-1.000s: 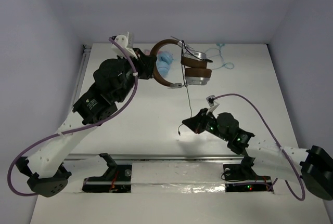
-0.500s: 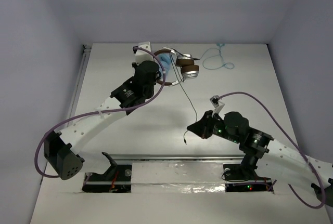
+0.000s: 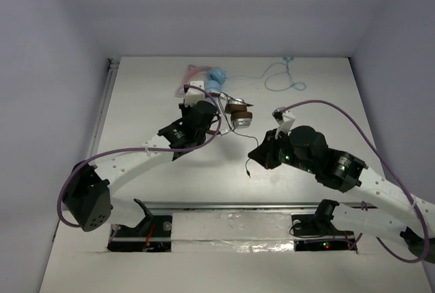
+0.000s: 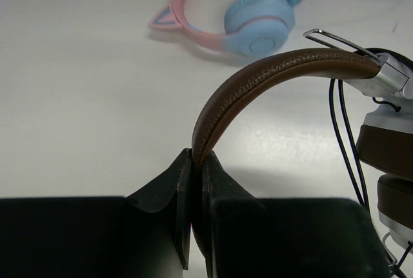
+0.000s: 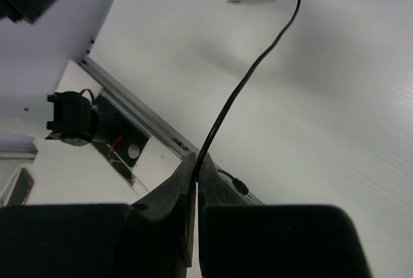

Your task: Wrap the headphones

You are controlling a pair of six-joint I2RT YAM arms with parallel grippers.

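The left pincer (image 4: 193,165) is clenched on the dark brown headband of the headphones (image 4: 271,75), its two fingers pressed flat against the middle of the band, so the band arches up and away to the right from the grip. The silver-grey ear cups (image 4: 390,155) hang at the far end of that arch, with thin black loops of cable beside them; whether they touch the tabletop (image 3: 149,96) cannot be told. From above, the headphones (image 3: 238,113) sit near the middle of the tabletop, just right of the left pincer (image 3: 204,111) and up-left of the right pincer (image 3: 262,153). The right pincer (image 5: 195,162) is shut on the black cable (image 5: 258,65), which runs slack from the headphones to between its fingers; the plug end (image 3: 249,170) dangles just past them. The pink-and-blue cat-ear headphones (image 4: 258,20) lie farther back on the tabletop, apart from the grasped pair.
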